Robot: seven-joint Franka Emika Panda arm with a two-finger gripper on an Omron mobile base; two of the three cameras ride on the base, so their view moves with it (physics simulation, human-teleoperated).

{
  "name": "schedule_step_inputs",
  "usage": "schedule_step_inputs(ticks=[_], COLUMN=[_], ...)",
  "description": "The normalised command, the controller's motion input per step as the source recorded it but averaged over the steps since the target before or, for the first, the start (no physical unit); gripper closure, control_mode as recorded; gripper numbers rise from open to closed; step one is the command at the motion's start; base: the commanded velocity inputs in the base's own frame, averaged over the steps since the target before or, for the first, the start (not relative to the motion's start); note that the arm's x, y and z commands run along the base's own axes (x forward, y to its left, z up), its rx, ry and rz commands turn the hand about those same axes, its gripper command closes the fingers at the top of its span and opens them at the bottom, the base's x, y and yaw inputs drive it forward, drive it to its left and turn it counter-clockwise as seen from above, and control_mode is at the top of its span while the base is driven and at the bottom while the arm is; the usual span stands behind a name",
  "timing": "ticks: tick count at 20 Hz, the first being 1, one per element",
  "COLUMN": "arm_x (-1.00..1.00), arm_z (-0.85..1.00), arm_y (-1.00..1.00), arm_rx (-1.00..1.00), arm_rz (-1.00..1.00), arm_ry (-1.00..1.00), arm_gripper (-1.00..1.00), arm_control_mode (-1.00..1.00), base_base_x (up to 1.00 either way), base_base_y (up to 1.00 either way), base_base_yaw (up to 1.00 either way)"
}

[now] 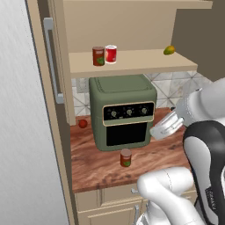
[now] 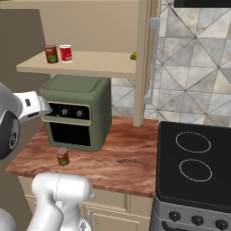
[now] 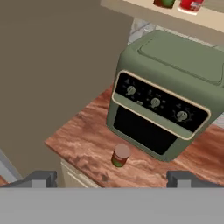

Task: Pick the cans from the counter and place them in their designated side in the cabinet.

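My gripper is open wide and holds nothing; my two finger tips stand at 6 o'clock.

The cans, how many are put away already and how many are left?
Two cans already stand on the cabinet shelf: a brown-red can and a bright red can. Nothing is in hand; the fingers are open and empty. One can is left on the counter, in front of the green oven.

One brown-red can stands upright on the table, ahead of the pincer; two cans stand side by side on the cabinet shelf.
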Motion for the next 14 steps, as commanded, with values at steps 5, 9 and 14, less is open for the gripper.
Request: schedule_step_inputs(ticks=[5, 9, 14], arm_x=[-0.25, -0.08, 0.0], arm_z=[-0.2, -0.18, -0.07], arm_y=[-0.38, -0.26, 0.01], arm_rx=[0.04, 0.03, 0.07], arm_rz=[-0.2, -0.16, -0.04], arm_ry=[0.17, 0.2, 0.07], arm_gripper=[-1.0, -1.0, -1.0], arm_control_mode=[-1.0, -1.0, -1.0], base_base_x=[0.0, 0.0, 0.0], base_base_y=[0.0, 0.0, 0.0], base_base_yaw=[0.0, 0.0, 0.0])
